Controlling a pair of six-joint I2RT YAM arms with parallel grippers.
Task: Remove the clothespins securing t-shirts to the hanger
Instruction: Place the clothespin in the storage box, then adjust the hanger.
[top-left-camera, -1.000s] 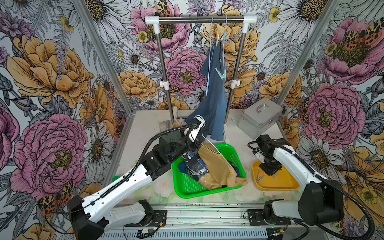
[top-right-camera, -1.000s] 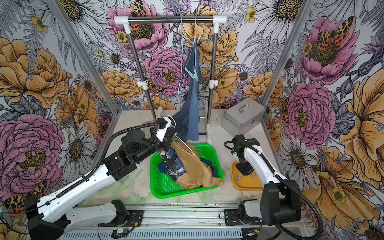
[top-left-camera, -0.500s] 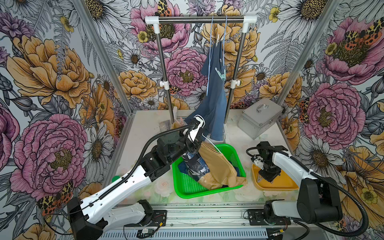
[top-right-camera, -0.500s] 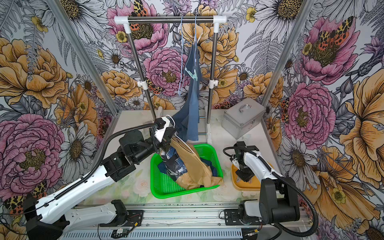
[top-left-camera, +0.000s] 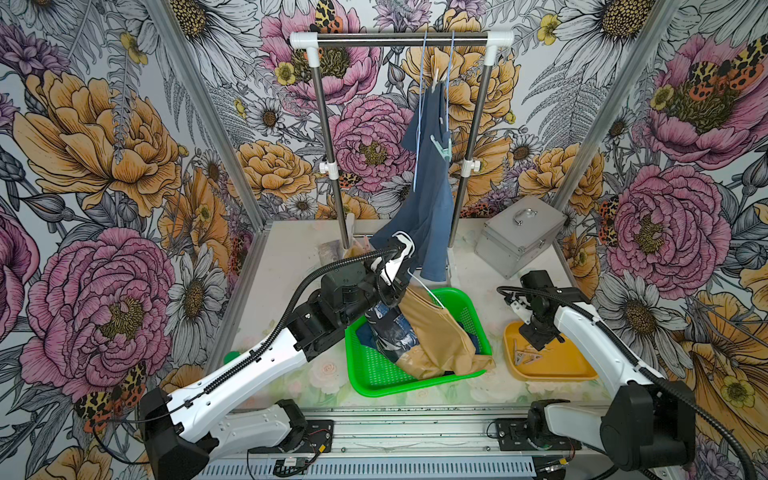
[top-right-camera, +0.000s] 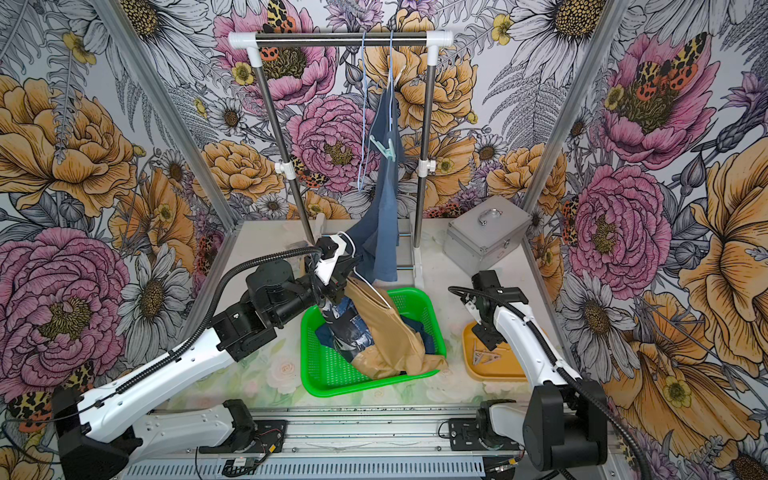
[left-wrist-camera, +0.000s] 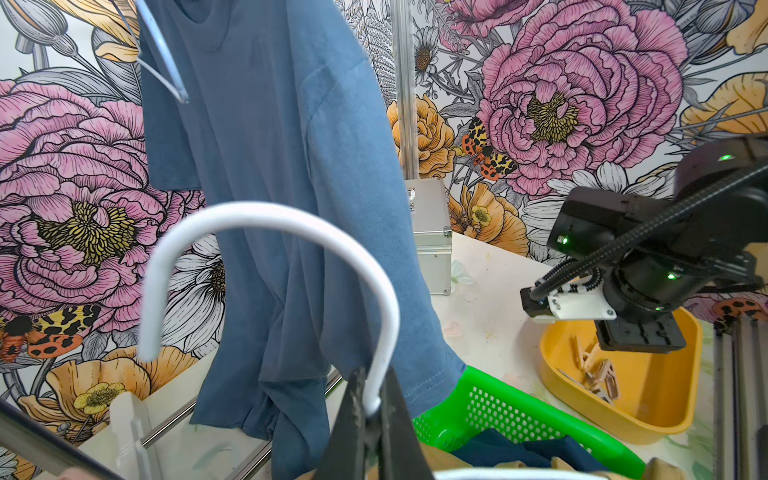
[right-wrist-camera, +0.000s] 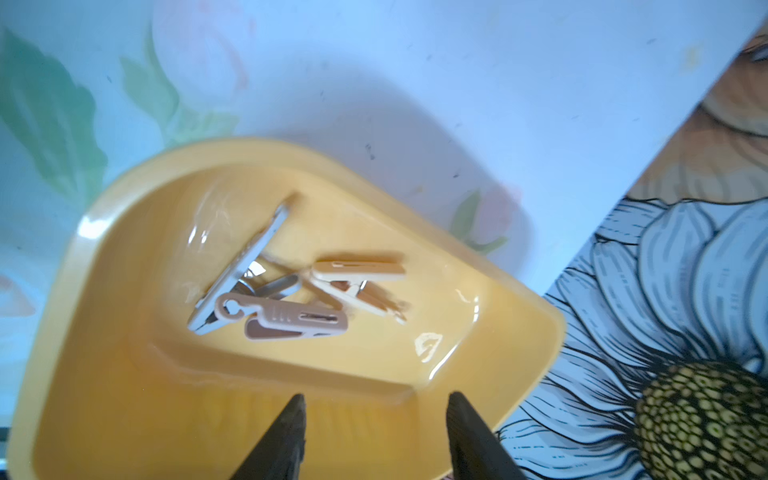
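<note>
Right wrist: grey, beige, pink clothespins (right-wrist-camera: 291, 322) piled in yellow tray (right-wrist-camera: 124, 395).

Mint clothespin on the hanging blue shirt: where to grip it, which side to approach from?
Grip the mint clothespin by its two splayed prongs, pinching across them so it opens. In both top views the prongs stick out from the slate blue shirt toward the rack's left post, with the biting end on the cloth. Approaching from that open side looks best.
</note>
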